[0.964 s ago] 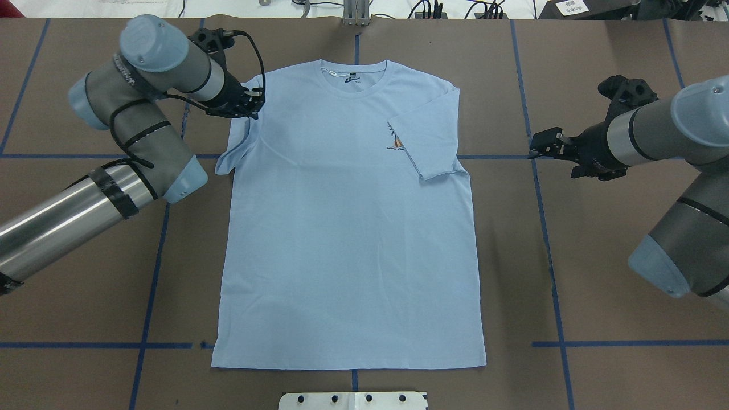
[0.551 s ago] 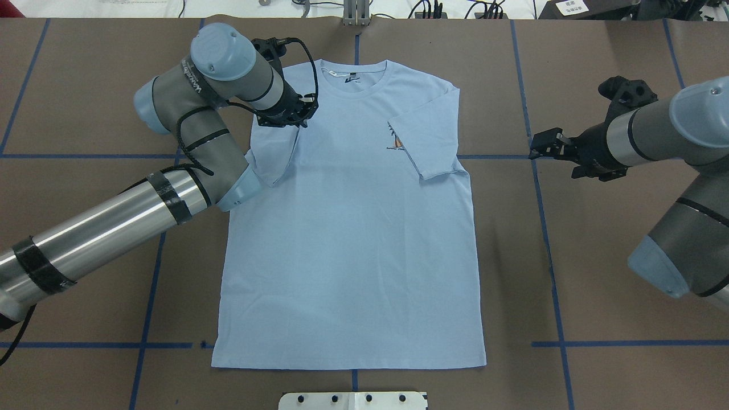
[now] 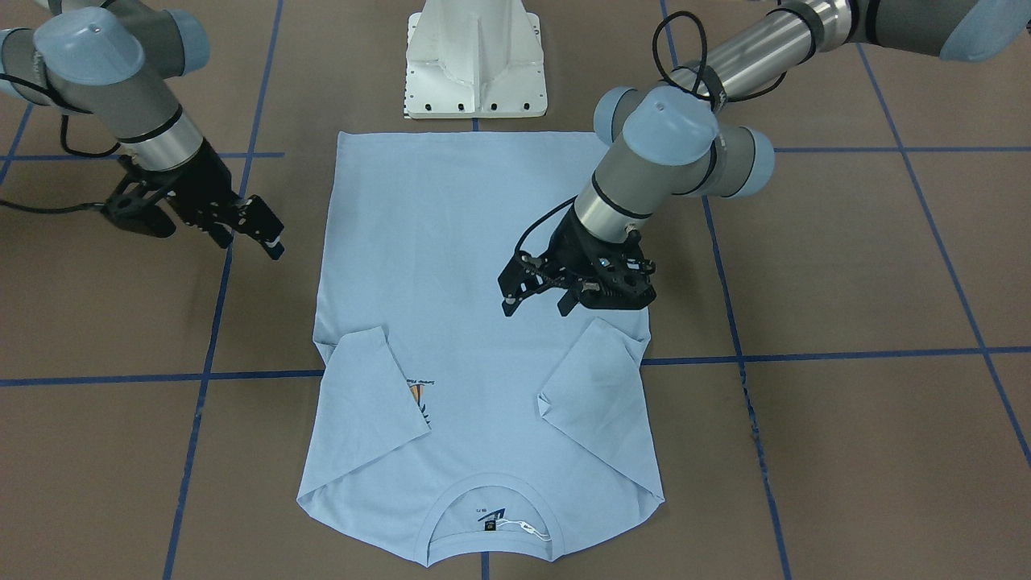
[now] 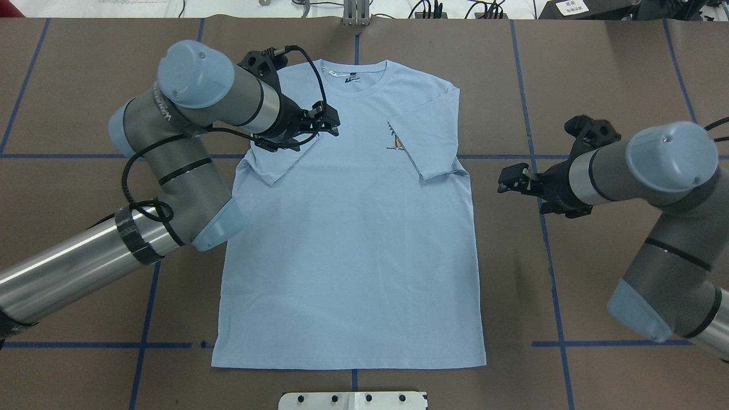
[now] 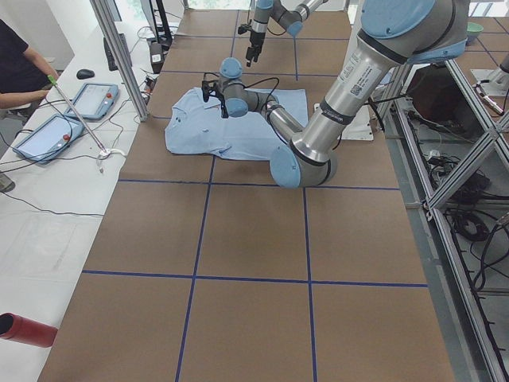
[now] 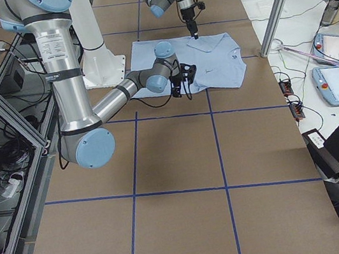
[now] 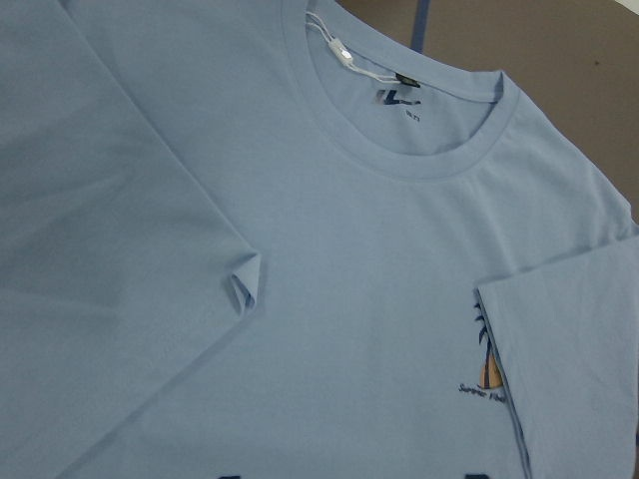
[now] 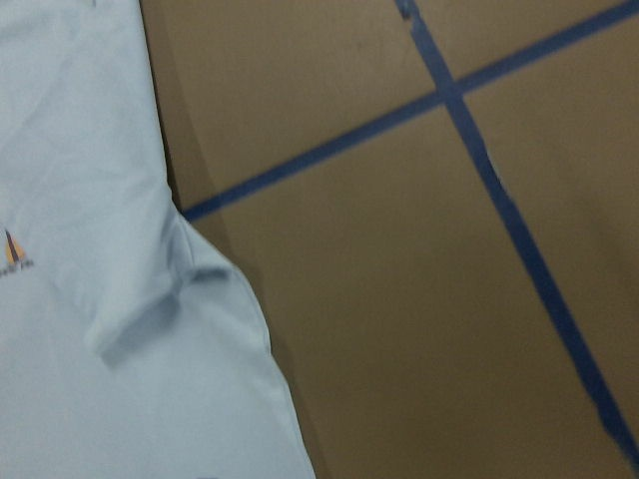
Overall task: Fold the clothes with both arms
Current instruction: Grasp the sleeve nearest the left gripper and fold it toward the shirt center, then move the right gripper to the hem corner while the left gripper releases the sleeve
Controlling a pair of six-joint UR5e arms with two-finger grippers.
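The light blue T-shirt [image 4: 353,256] lies flat and face up on the brown table, collar at the far side. Both sleeves are folded inward: the left sleeve [image 4: 279,162] and the right sleeve [image 4: 427,136], which half covers the palm print [image 4: 396,141]. My left gripper [image 4: 333,124] hovers open and empty over the chest, beside the folded left sleeve's tip; it also shows in the front-facing view [image 3: 536,306]. My right gripper [image 4: 506,179] is open and empty over bare table, just off the shirt's right edge. The neck label [image 7: 399,100] shows in the left wrist view.
The white pedestal base [image 3: 475,64] stands at the shirt's hem side. Blue tape lines [image 4: 547,228] grid the table. A side table with tablets [image 5: 48,135] and a person [image 5: 16,64] are beyond the far edge. A red cylinder [image 5: 24,328] lies at one end.
My left gripper carried the left sleeve inward over the shirt and let it go; the sleeve now lies folded. My right gripper moved closer to the shirt's right edge.
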